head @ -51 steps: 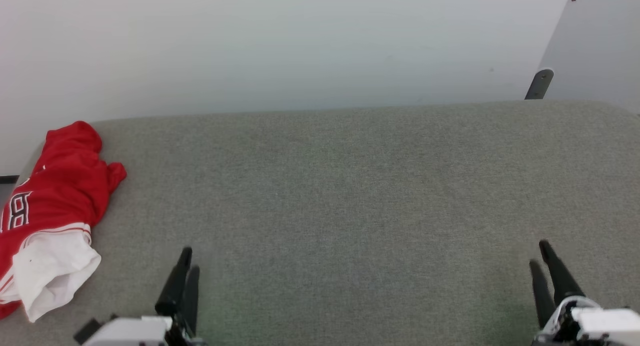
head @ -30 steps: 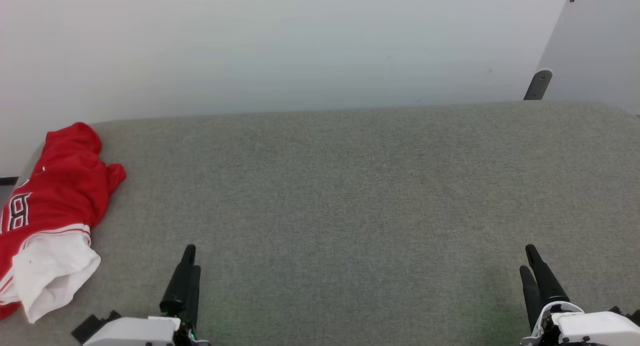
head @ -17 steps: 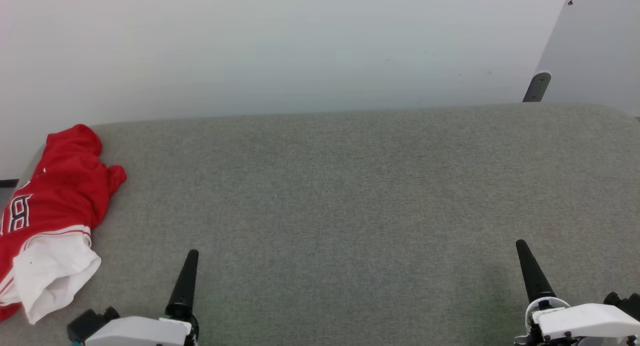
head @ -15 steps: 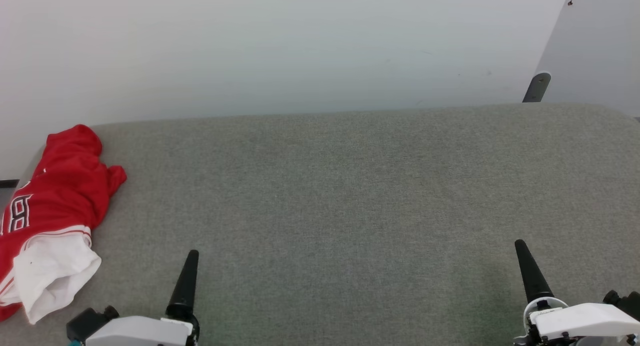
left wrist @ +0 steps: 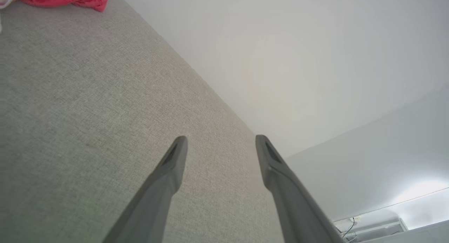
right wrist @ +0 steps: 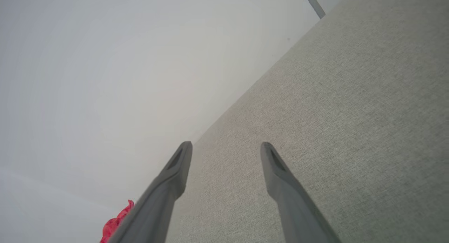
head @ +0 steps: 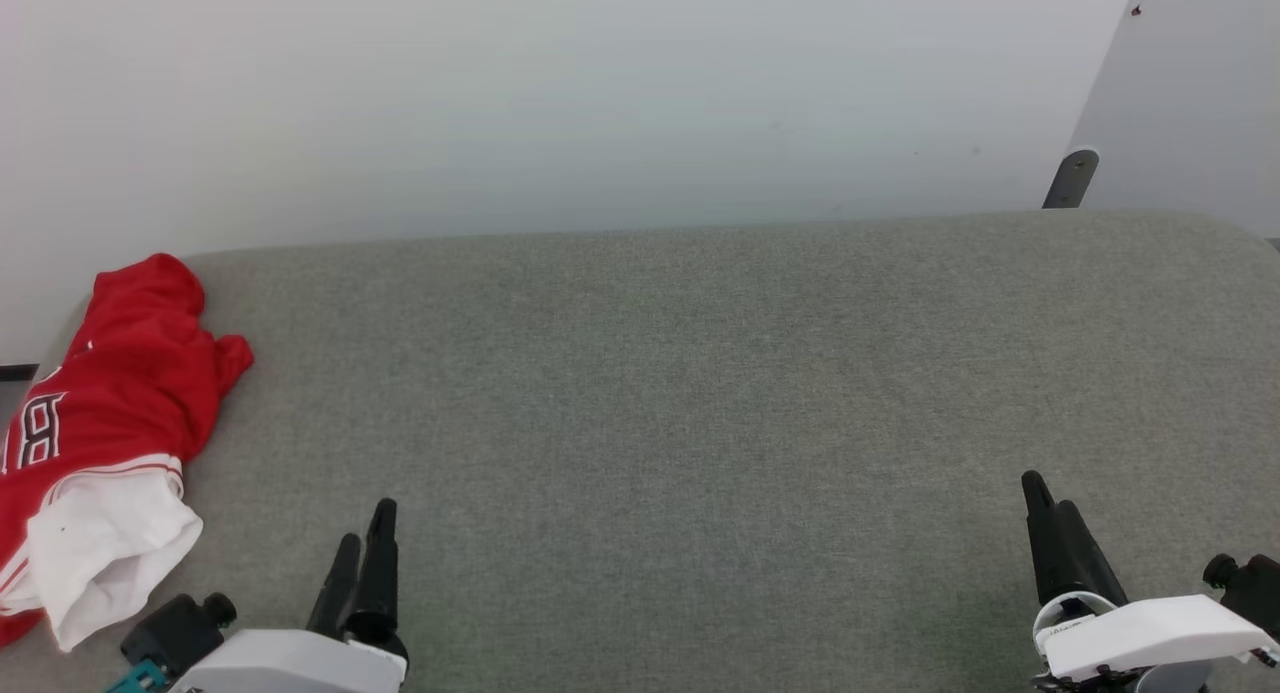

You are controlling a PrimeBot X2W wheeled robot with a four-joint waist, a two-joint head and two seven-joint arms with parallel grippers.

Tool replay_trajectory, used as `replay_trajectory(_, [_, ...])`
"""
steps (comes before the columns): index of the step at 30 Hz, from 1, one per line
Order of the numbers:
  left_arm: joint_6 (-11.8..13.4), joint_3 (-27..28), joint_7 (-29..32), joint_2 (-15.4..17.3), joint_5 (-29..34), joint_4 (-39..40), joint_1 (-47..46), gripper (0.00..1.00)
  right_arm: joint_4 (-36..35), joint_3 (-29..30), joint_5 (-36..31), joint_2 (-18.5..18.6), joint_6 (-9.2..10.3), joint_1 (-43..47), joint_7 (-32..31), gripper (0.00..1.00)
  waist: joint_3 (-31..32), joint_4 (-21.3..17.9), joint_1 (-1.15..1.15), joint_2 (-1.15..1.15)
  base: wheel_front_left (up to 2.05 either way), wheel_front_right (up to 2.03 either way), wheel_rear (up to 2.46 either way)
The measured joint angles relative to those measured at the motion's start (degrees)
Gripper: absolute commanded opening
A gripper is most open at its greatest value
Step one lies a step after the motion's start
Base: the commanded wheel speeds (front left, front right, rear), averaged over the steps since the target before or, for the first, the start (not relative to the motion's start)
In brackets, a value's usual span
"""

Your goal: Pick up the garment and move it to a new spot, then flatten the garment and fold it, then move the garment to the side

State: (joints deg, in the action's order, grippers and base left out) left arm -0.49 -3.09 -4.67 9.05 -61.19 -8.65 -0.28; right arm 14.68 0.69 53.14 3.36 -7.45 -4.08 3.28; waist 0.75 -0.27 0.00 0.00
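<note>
L claw (head: 362, 545) & R claw (head: 1048, 503) are rolling at wrists, both gaping, empty; garment (head: 110, 413) is sitting untouched at 9 o'clock, so pickup's pending.

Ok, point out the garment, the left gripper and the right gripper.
the garment (head: 125, 398): head view, on the red body cloth above the white sleeve.
left gripper (head: 366, 524): head view, midway between its two fingertips.
right gripper (head: 1048, 491): head view, midway between its two fingertips.
</note>
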Motion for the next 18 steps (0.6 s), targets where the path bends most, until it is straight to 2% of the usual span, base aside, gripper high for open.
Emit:
replay_trajectory(8, [0.5,0.0,-1.4,0.2,9.3,1.7,0.8,1.00,-0.9,0.3,-7.4,-0.3,0.00,0.0,0.6,1.00,0.1,-0.1,0.00,0.00,0.00,0.00,0.00])
replay_trajectory(18, [0.0,0.4,-3.0,0.1,17.6,2.9,1.6,1.00,-1.6,0.1,-14.4,-0.4,0.00,0.0,1.8,1.00,0.2,-0.1,0.00,0.00,0.00,0.00,0.00])
